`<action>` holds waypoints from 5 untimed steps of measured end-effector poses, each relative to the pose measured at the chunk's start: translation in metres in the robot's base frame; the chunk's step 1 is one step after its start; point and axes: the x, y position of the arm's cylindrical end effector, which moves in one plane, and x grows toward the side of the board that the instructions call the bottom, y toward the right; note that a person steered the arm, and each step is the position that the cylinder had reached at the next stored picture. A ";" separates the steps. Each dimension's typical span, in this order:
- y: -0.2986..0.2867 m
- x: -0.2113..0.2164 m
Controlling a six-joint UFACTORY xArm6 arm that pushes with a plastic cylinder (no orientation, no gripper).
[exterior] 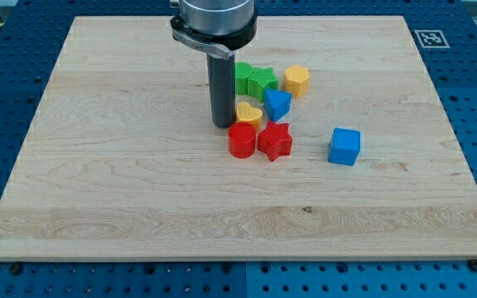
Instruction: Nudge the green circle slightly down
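Note:
The green circle (243, 78) lies just above the board's middle, partly hidden behind my rod. A green star (262, 82) touches it on the right. My tip (223, 125) rests on the board below and left of the green circle, right beside the left edge of a small yellow heart (249, 114). The rod rises from the tip and covers the circle's left side.
A yellow hexagon (296, 80) sits right of the green star. A blue wedge-like block (277, 104) lies below them. A red cylinder (242, 141) and a red star (275, 141) lie below the heart. A blue cube (344, 146) stands apart on the right. All rest on the wooden board (98, 182).

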 end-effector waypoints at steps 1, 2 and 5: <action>0.000 0.001; -0.005 -0.004; -0.093 -0.142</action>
